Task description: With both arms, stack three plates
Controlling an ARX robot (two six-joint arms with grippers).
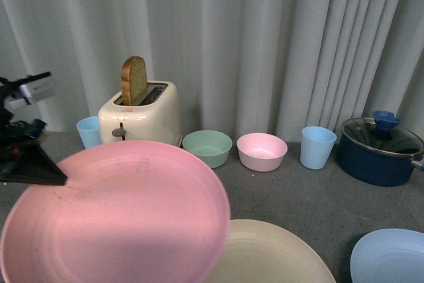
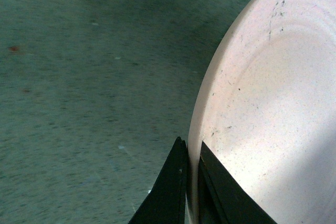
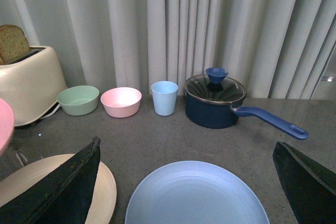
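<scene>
Pink plate (image 1: 119, 217) pinched, L fingers (image 2: 180, 182).

Pinches the rim of the pink plate (image 1: 119, 217) with the left gripper (image 2: 190, 150), one black wedge finger on each face of the rim, jaws closed tight on it. Reaches in with the left arm (image 1: 20, 138) from the left edge of the front view, carrying a white-grey box module (image 1: 36, 88) on top. Spreads the right gripper (image 3: 186, 145) wide, dark fingers (image 3: 63, 187) well apart, gripping nothing.
</scene>
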